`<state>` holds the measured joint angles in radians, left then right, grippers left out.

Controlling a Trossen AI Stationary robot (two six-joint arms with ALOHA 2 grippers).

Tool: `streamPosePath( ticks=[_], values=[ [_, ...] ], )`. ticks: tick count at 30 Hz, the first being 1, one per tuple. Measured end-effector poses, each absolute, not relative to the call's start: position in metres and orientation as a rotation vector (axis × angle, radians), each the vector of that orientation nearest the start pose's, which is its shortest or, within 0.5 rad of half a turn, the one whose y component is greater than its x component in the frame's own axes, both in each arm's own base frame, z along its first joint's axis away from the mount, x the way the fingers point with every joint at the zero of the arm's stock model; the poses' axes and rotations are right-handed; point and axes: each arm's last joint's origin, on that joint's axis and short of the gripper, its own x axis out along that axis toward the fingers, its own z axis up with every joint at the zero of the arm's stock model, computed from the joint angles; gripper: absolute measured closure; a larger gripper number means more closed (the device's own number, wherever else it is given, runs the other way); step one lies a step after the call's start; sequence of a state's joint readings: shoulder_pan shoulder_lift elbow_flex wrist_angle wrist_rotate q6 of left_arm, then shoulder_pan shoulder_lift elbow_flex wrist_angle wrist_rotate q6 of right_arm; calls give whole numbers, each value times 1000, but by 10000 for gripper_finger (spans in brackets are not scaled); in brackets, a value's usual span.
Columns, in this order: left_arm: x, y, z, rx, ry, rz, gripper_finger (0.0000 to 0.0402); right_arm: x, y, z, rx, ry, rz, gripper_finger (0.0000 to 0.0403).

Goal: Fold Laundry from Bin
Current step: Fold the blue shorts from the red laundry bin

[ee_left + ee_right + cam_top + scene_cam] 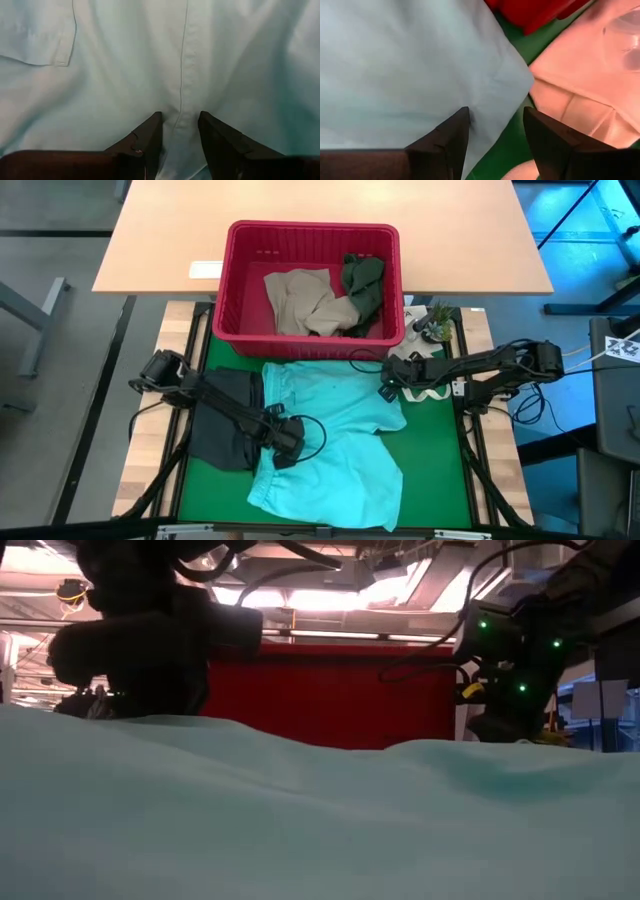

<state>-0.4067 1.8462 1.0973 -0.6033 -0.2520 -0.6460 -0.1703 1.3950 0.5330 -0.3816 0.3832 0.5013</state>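
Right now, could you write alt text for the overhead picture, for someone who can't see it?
Seen from above, a light teal garment lies spread on a green mat, with the left pincer on its middle and the right pincer at its edge. Behind it a red bin holds beige and dark olive clothes; a black garment lies beside the teal one.

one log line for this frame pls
stage: spreading teal garment | left gripper: open, on teal seam | right gripper: open, at teal corner | bin: beige, olive inside

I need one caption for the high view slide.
Both grippers rest on the teal garment before the red bin.
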Motion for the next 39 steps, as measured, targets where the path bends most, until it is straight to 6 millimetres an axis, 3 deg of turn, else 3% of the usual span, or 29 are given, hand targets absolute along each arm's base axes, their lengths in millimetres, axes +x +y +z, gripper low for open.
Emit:
streamPosePath(
  ticks=[8,16,22,26,31,39],
  values=[
    [306,-129,144,-110,1238,269,275,207,-47,133,257,1131,-754,215],
    [305,-129,151,-121,1223,269,275,218,-48,174,207,1227,-722,215],
    [303,-128,161,-139,1197,255,275,225,-44,199,319,1294,-591,215],
    [302,-128,170,-164,1166,234,275,229,-28,201,393,1325,-419,215],
    [304,-136,172,-186,1135,186,275,230,8,201,303,1347,-286,215],
    [301,-147,171,-174,1126,149,275,220,52,194,172,1290,-387,215]
  ],
)
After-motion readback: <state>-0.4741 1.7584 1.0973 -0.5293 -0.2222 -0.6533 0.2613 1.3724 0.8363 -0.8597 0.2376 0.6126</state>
